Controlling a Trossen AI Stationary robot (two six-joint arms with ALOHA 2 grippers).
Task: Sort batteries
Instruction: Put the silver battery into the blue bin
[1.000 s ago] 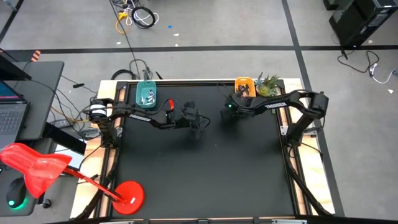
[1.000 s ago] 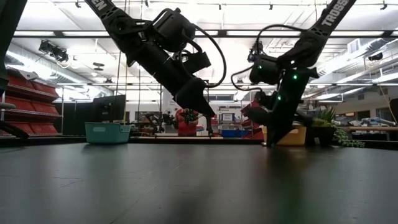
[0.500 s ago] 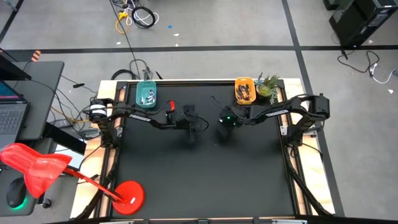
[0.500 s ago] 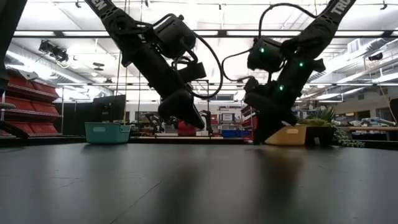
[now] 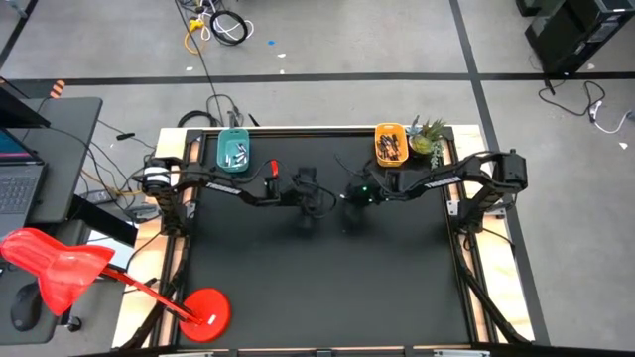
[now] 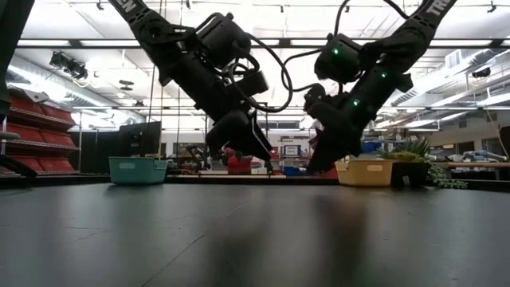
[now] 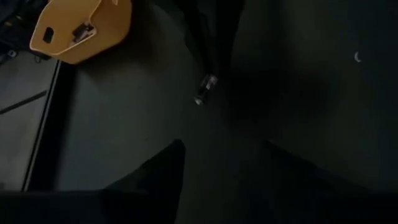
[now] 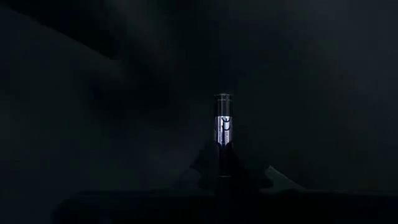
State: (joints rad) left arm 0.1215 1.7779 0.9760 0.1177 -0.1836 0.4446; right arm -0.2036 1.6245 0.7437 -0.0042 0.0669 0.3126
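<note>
A battery (image 8: pixel 222 134) is pinched by the right gripper (image 8: pixel 222 180) near the yellow tray (image 5: pixel 389 145); the left gripper (image 7: pixel 221 155) is spread.

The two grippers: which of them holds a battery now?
The right gripper: a pale battery sticks out from between its shut fingers. The left gripper stands open, with nothing between its fingers.
</note>
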